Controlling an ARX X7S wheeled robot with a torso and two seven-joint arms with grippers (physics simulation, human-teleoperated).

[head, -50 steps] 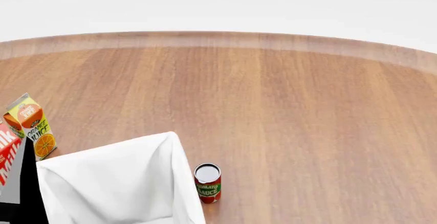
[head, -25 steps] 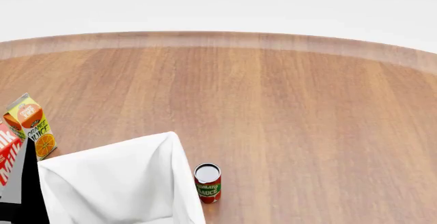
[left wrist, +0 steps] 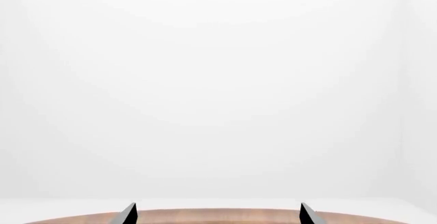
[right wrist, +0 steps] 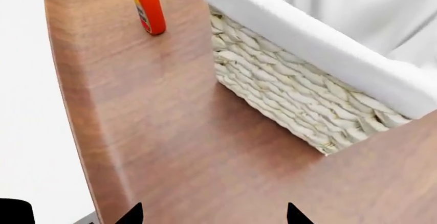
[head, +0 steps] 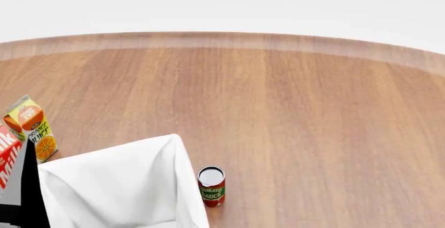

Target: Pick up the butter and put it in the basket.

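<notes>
Butter is in our right wrist view. Head view: the basket (head: 118, 186) sits at 7 o'clock, a can (head: 211, 186) just beside it, juice (head: 33, 128) at 9. Left jaws (left wrist: 217, 215) stand apart over the desk (left wrist: 218, 217). Right jaws (right wrist: 213, 215) stand apart near the basket (right wrist: 293, 101).

Round wooden table (head: 292, 108), orange juice carton (head: 33, 128) upright – milk carton (head: 8, 157) beside, tomato sauce can (head: 211, 186)

A round table of warm reddish-brown wood grain (head: 278, 113) with a paler bevelled rim fills most of the head view. Beyond its curved far edge lie a plain white floor (head: 222, 14) and featureless white walls (left wrist: 218, 81). The light is soft and even, with faint shadows.
</notes>
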